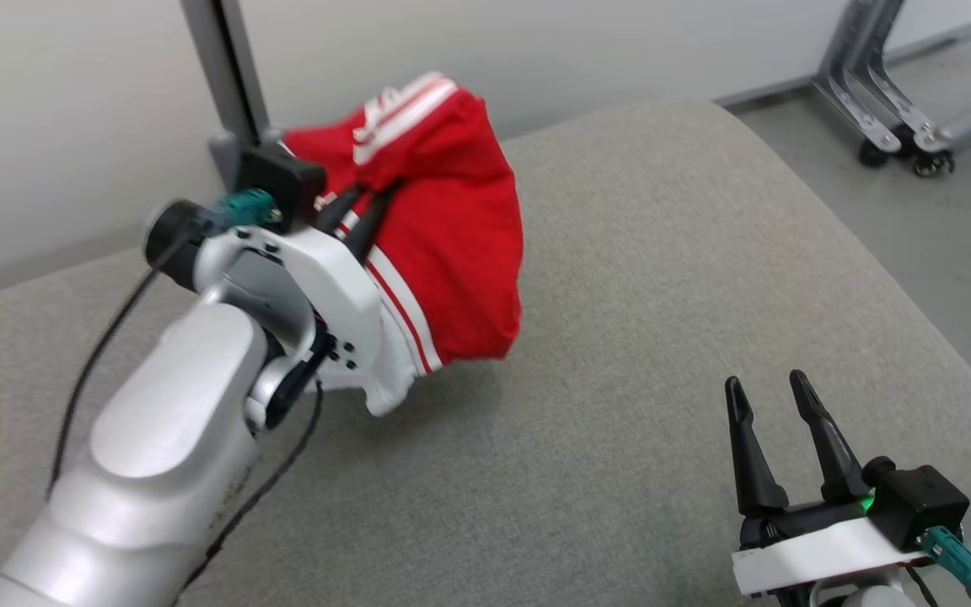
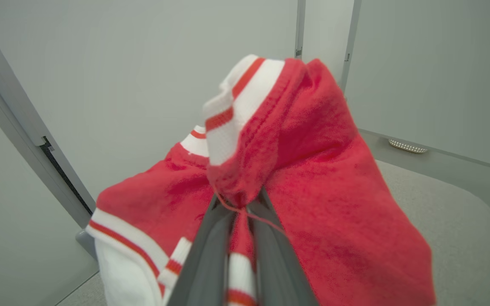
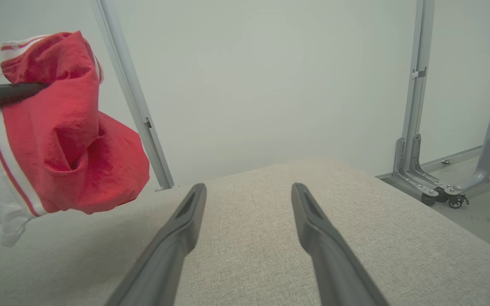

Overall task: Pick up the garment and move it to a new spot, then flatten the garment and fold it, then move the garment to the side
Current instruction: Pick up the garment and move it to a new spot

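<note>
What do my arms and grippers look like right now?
The left arm is glossy silver-white with a rounded forearm; thin black cables trail alongside it. Both the left gripper and right gripper have a white base, two long, dark, tapering fingers, a black camera box and a teal connector. A green light glows on the right.

Cushion point(image 1: 662, 337) open right of hanging garment point(image 1: 452, 236); metal post point(image 1: 228, 76) stands behind.

Grey fabric-covered pad point(image 1: 637, 278) with rounded corners, on grey floor point(image 1: 941, 228)
</note>
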Robot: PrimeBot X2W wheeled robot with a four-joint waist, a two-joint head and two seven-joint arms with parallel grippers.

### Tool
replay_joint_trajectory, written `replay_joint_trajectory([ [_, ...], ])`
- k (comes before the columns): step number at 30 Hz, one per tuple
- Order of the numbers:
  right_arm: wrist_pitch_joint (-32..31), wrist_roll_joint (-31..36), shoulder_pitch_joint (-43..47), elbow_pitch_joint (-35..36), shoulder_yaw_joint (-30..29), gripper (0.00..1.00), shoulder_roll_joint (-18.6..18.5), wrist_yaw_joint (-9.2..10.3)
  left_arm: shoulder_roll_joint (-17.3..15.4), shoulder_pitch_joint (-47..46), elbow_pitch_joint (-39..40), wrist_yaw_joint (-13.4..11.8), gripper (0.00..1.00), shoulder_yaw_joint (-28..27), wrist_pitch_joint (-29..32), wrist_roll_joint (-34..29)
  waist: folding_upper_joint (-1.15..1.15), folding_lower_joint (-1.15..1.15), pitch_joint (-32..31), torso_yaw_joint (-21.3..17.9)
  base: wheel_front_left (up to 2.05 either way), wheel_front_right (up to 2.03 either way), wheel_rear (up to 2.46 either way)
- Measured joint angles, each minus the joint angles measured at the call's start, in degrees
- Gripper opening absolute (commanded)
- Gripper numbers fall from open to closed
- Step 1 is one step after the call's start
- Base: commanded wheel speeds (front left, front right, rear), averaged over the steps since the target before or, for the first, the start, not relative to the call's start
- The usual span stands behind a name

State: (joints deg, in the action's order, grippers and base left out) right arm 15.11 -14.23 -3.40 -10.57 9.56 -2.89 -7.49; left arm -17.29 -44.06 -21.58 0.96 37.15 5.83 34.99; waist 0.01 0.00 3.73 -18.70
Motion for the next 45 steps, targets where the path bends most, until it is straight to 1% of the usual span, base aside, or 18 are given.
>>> replay_joint_trajectory([
  [2,0.0,-0.38,-0.09,0.19,0.27,1.0,-0.04,0.0,1.96,0.46,-3.6,0.41,0.0,1.4,-0.53,-0.41,0.0,0.0,1.54,-1.43,0.0,0.0,0.0],
  [5,0.0,-0.82,-0.71,0.46,1.11,1.0,0.01,0.0,3.49,0.47,-10.74,0.8,0.0,2.35,-2.58,-0.79,0.0,0.0,4.34,-2.9,0.0,0.0,0.0],
  [7,0.0,-1.11,-1.65,0.81,1.45,1.0,0.02,0.0,4.83,0.42,-15.91,1.65,0.0,2.32,-4.04,-0.38,0.0,0.0,6.14,-3.7,0.0,0.0,0.0],
  [8,0.0,-1.25,-1.97,0.87,1.6,1.0,0.04,0.0,5.9,0.34,-18.28,2.05,0.0,2.3,-4.52,0.49,0.0,0.0,6.99,-4.02,0.0,0.0,0.0],
  [10,-0.01,-1.25,-2.49,0.82,1.8,1.0,0.01,0.0,7.65,0.02,-22.7,3.01,0.0,3.23,-5.54,-0.07,0.0,0.0,8.57,-4.47,0.0,0.0,0.0],
  [13,-0.01,-1.18,-2.85,0.76,1.96,1.0,0.02,0.0,9.93,-1.1,-28.41,3.6,0.0,3.77,-7.55,0.22,0.0,0.0,10.18,-4.43,0.0,0.0,0.0],
  [14,-0.01,-1.12,-2.96,0.65,1.94,1.0,0.01,0.0,10.51,-1.47,-29.84,3.67,0.37,3.79,-8.69,0.23,0.0,0.0,10.36,-4.11,0.0,0.0,0.0],
  [15,-0.01,-1.03,-3.14,0.62,2.03,1.0,0.04,0.0,11.01,-1.89,-31.19,4.05,1.0,4.01,-9.5,0.22,0.0,0.0,10.41,-3.71,0.0,0.0,0.0],
  [16,0.0,-0.69,-3.33,0.52,1.97,1.0,0.02,0.0,11.95,-2.26,-32.83,4.2,1.0,3.99,-12.52,0.3,0.0,0.0,10.15,-2.71,0.0,0.0,0.0],
  [20,0.0,-0.04,-2.86,0.12,1.63,1.0,0.04,0.0,13.7,-2.21,-33.92,4.93,1.0,4.23,-17.15,1.31,0.0,0.0,8.58,-0.28,0.0,0.0,0.0],
  [22,-0.01,0.15,-2.25,-0.25,1.68,1.0,0.08,0.0,14.01,-1.55,-33.51,4.99,1.0,4.52,-19.03,1.27,0.0,0.0,7.28,0.95,0.0,0.0,0.0],
  [25,0.0,0.36,-1.16,-0.44,1.36,1.0,0.05,0.0,14.11,1.74,-31.42,3.27,1.0,3.8,-20.6,0.93,0.0,0.0,5.05,3.17,0.0,0.0,0.0],
  [27,0.0,0.78,-0.23,-0.78,1.11,1.0,0.08,0.0,13.58,4.87,-28.48,0.92,1.0,2.35,-20.74,-0.1,0.0,0.0,3.52,4.9,0.0,0.0,0.0],
  [30,0.0,1.29,0.79,-0.83,0.85,1.0,0.07,0.0,11.15,10.28,-19.8,-2.8,1.0,-2.5,-20.86,-2.36,0.0,0.0,1.44,7.78,0.0,0.0,0.0],
  [34,0.0,2.16,1.44,-0.65,0.51,1.0,0.1,0.0,9.76,21.06,-9.34,-5.52,1.0,-10.03,-20.91,-4.46,0.0,0.0,-0.91,11.73,0.0,0.0,0.0],
  [37,0.0,2.59,2.68,-0.37,0.02,1.0,0.09,0.0,9.91,27.69,-2.0,-7.62,1.0,-17.19,-20.93,-6.91,0.0,0.0,-2.6,14.36,0.0,0.0,0.0],
  [41,0.0,3.15,4.21,0.21,-1.01,1.0,0.09,0.0,11.31,37.17,5.06,-7.4,1.0,-23.85,-20.94,-10.95,0.0,0.0,-5.07,16.95,0.0,0.0,0.0],
  [45,-0.01,4.03,7.05,0.91,-3.04,1.0,0.12,0.0,13.08,45.11,10.14,-6.2,1.0,-28.5,-20.92,-14.93,0.0,0.0,-7.68,18.69,0.0,0.0,0.0],
])
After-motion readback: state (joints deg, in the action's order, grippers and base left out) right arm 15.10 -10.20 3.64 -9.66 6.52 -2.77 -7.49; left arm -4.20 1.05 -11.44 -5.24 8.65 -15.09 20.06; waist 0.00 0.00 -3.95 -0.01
